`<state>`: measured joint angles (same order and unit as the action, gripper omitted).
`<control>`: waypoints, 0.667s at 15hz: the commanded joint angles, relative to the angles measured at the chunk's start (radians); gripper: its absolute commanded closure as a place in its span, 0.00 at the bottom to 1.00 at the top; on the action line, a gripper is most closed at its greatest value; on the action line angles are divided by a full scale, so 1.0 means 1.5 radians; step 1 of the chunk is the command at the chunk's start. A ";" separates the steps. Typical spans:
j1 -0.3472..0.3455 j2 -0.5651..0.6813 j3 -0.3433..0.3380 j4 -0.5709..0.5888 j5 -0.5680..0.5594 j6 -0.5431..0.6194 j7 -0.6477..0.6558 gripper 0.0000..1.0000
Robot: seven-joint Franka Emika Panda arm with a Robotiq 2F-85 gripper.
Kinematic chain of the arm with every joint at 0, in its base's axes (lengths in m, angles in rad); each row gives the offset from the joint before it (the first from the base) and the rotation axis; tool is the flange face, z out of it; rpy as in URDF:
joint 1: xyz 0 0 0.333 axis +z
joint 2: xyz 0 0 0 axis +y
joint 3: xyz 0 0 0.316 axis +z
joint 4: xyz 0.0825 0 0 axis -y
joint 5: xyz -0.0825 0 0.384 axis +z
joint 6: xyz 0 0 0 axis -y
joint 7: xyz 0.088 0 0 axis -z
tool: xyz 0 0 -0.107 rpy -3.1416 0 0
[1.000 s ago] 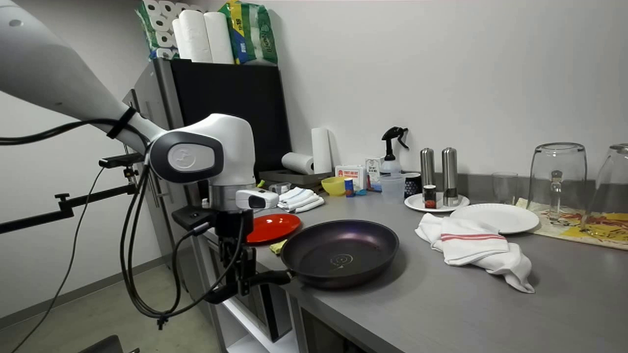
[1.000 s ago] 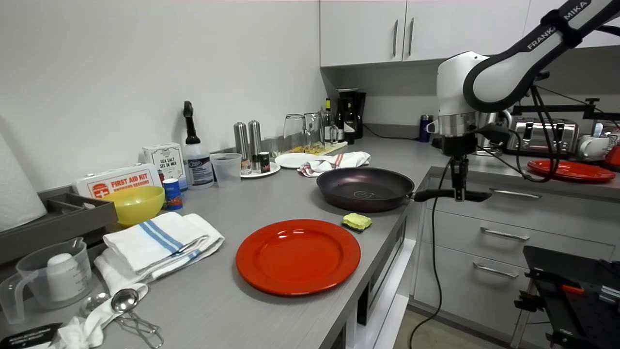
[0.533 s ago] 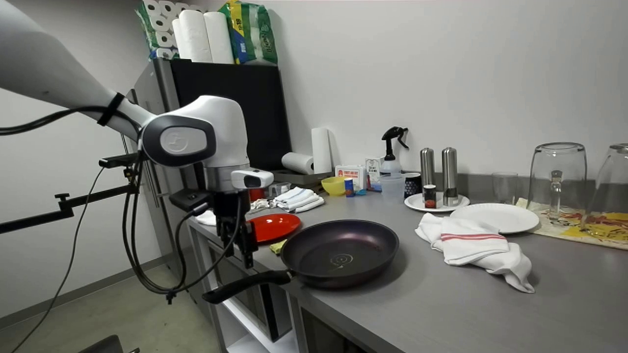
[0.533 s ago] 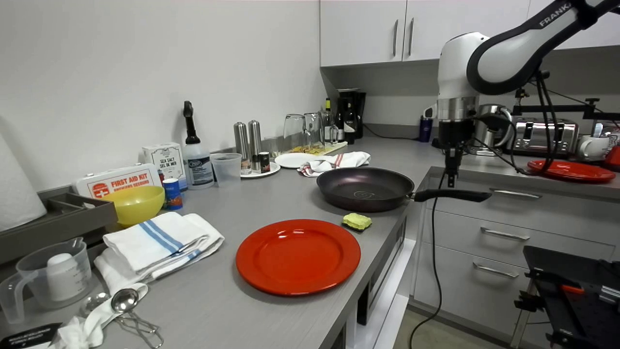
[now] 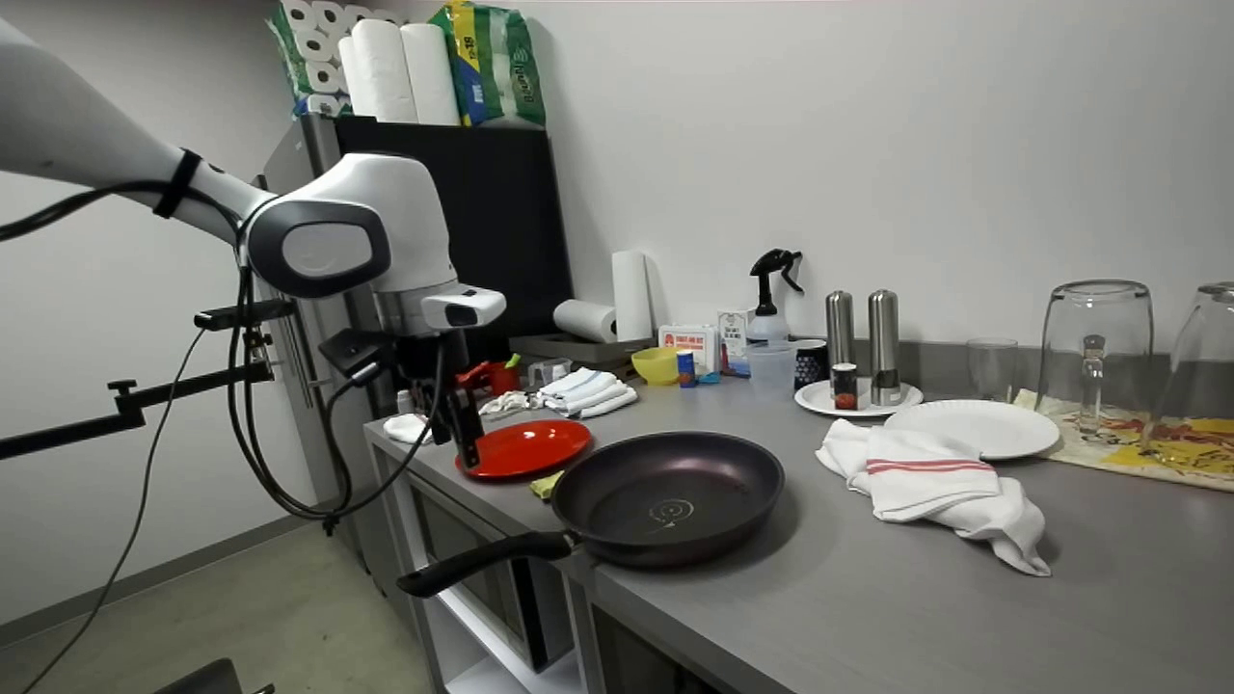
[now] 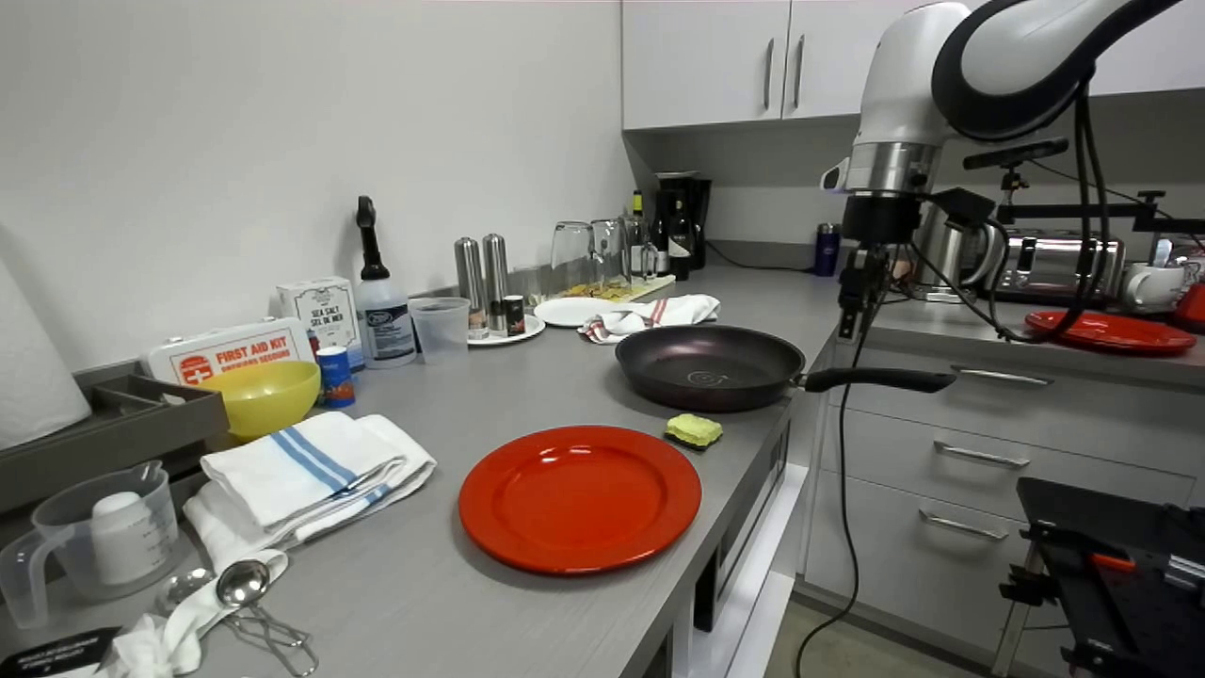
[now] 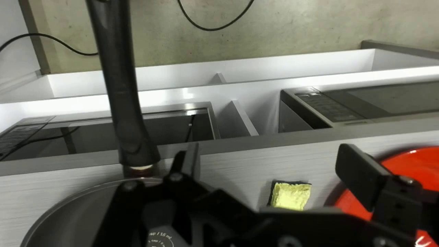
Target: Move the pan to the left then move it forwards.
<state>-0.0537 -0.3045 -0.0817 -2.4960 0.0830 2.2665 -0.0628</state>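
The dark round pan (image 5: 670, 496) rests flat on the grey counter, its black handle (image 5: 482, 562) sticking out past the front edge. In an exterior view the same pan (image 6: 711, 365) sits behind a yellow sponge. My gripper (image 7: 274, 164) is open, its fingers spread wide with nothing between them. It hangs in the air above the handle and apart from it, as an exterior view of the gripper (image 6: 850, 325) shows. In the wrist view the handle (image 7: 120, 92) runs up the left side, outside the jaws; the gripper hides part of the pan.
Beside the pan lie the sponge (image 6: 694, 430) and a red plate (image 6: 579, 499). A white towel with red stripes (image 5: 935, 472) and a white plate (image 5: 974, 429) lie on its other side. The counter's front edge (image 7: 257, 144) drops to open shelving.
The gripper was around the pan's handle; it has opened, let go and risen clear of it, drawing back and tilting somewhat. The pan has stayed in place.
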 commanded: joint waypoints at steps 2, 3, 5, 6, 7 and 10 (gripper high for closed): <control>0.009 0.000 0.036 -0.045 0.032 0.101 0.124 0.00; 0.009 0.005 0.046 -0.050 0.029 0.118 0.155 0.00; 0.012 0.014 0.069 -0.062 0.027 0.151 0.218 0.00; 0.014 0.017 0.080 -0.066 0.026 0.162 0.246 0.00; 0.016 0.023 0.092 -0.067 0.027 0.175 0.277 0.00; 0.019 0.050 0.126 -0.064 0.020 0.214 0.373 0.00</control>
<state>-0.0319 -0.2640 0.0653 -2.5905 0.1075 2.5212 0.3713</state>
